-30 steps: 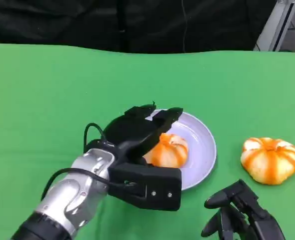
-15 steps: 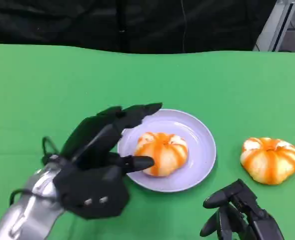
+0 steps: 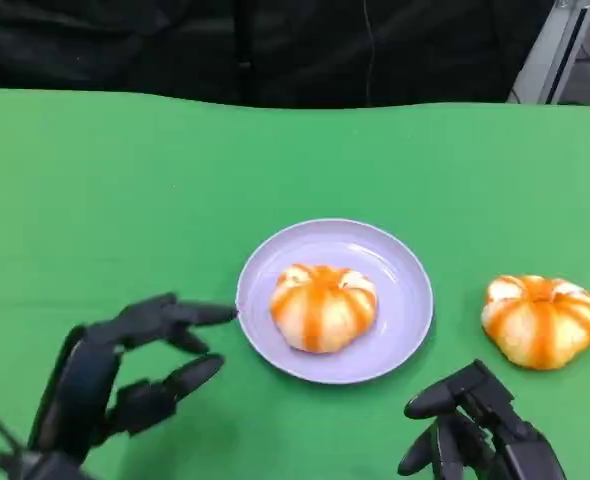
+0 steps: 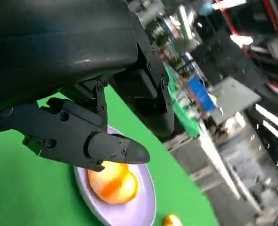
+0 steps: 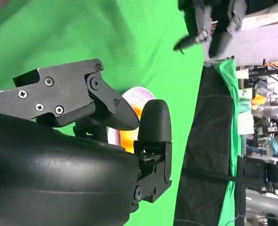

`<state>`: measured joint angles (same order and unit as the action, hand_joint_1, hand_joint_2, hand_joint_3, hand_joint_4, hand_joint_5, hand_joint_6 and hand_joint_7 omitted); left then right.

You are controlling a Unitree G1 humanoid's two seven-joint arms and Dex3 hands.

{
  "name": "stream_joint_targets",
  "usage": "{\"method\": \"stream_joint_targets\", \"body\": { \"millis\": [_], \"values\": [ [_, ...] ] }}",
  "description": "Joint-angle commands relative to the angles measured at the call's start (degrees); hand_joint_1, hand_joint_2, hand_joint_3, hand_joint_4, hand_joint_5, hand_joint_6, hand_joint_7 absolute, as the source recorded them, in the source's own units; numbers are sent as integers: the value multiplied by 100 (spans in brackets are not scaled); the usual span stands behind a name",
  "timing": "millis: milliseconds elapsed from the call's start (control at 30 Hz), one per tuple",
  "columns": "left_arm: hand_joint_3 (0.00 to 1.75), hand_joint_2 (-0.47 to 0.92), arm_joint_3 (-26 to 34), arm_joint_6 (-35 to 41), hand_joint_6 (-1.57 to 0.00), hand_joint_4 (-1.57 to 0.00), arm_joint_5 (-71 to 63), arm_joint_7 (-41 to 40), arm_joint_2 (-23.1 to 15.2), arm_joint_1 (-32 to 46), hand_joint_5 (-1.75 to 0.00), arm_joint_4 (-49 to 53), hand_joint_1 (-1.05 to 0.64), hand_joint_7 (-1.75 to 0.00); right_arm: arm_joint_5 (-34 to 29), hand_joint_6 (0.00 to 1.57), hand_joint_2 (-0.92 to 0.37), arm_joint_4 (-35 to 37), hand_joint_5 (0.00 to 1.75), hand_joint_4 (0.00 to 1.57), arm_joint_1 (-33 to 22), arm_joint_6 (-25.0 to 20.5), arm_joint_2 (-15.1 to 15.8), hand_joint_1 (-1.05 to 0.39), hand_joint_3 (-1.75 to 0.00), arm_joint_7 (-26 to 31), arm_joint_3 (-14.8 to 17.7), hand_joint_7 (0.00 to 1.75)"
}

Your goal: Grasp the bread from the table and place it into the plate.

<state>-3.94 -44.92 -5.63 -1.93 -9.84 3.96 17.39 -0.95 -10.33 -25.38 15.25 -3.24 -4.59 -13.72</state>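
Left hand (image 3: 125, 375) hovers left of the round lilac plate (image 3: 400, 265), fingers spread, holding nothing. One orange-striped bread bun (image 3: 323, 306) sits in that plate; another (image 3: 539, 320) lies right of it on the green worktop (image 3: 125, 200), near the right hand (image 3: 475, 430), fingers loosely apart.

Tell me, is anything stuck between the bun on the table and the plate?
No. Only bare green cloth lies between the bread on the table and the plate. But the plate already holds another bun in its middle.

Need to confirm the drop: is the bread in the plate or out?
In. One bread lies inside the plate; the left robot hand beside it holds nothing. Another bread sits on the table.
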Motion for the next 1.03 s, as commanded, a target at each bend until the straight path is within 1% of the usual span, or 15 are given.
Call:
{"method": "stream_joint_targets", "body": {
  "millis": [33, 100, 167, 267, 300, 667, 933, 1033],
  "values": [
    [52, 83, 158, -207, -70, -71, 674, 258, 125, 329, -138, -17, -17, -109, 36, 12, -92, -128, 175, 36, -104, -55, 53, -27, -100, 43, 43, 175],
    [82, 70, 169, -127, -73, -72, 1016, 436, 199, 502, -144, -140, -12, -118, 55, 12, -92, -132, 175, 36, -112, -42, 62, -27, -100, 31, 51, 175],
    [95, 67, 179, -161, -73, -72, 1281, 660, 237, 580, -151, -124, -8, -125, 68, 11, -92, -101, 175, 36, -99, 9, 76, -26, -101, 13, 66, 175],
    [105, 63, 199, -98, -75, -75, 1536, 914, 326, 643, -156, -97, -7, -135, 80, 11, -92, -86, 175, 36, -92, 18, 98, -26, -101, -3, 96, 175],
    [106, 63, 202, -79, -75, -75, 1606, 996, 356, 654, -157, -84, -6, -136, 72, 11, -92, -70, 175, 36, -90, 48, 105, -26, -101, -5, 105, 175],
    [94, 67, 240, 325, -78, -76, 1966, 1600, 593, 747, -156, -198, -7, -133, 102, 11, -92, -4, 175, 35, -46, 181, 140, -25, -100, -43, 184, 175],
    [100, 63, 252, 558, -78, -75, 1969, 1746, 760, 876, -158, -340, -7, -131, 136, 12, -92, 102, 175, 35, 22, 317, 172, -24, -102, -78, 244, 175],
    [101, 62, 272, 602, -78, -75, 1929, 1738, 798, 895, -160, -379, -8, -131, 162, 13, -92, 79, 175, 35, 20, 276, 148, -24, -101, -68, 250, 175]
  ]
}}
